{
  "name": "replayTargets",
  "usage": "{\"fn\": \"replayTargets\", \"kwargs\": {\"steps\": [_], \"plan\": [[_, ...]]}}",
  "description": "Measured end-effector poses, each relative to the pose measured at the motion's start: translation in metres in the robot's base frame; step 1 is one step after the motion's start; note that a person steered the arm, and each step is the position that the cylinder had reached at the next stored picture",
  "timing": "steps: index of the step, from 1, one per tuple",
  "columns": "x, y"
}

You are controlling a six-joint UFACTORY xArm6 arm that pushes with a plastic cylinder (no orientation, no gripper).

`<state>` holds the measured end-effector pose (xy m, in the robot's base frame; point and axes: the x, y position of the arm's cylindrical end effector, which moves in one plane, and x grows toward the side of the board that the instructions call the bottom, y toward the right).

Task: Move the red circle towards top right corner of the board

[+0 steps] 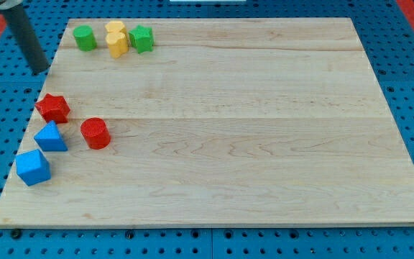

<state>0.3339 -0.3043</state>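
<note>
Fingers are not part of this arm, which ends in a straight dark rod, so whether they are apart or together cannot be told. The rod's tip sits well up and to the view's left of the red circle, just beside the left edge of the wooden worktop, touching no block. The red circle lies on the worktop's left part, far from its top right corner. Just up and left of the red circle sits a red star. Directly left of the circle, close but apart, is a blue triangle, and further down-left is a blue cube. Far above the red circle, along the worktop's top edge, stand a green cylinder, two yellow blocks and a green star, the last two touching
</note>
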Motion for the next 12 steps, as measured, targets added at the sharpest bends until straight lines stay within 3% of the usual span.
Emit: {"fn": "replayTargets", "kwargs": {"steps": [2, 4, 6, 8, 9, 10, 12], "plan": [[0.119, 0.019], [0.130, 0.128], [0.137, 0.021], [0.167, 0.000], [0.201, 0.000], [0.225, 0.013], [0.177, 0.121]]}}
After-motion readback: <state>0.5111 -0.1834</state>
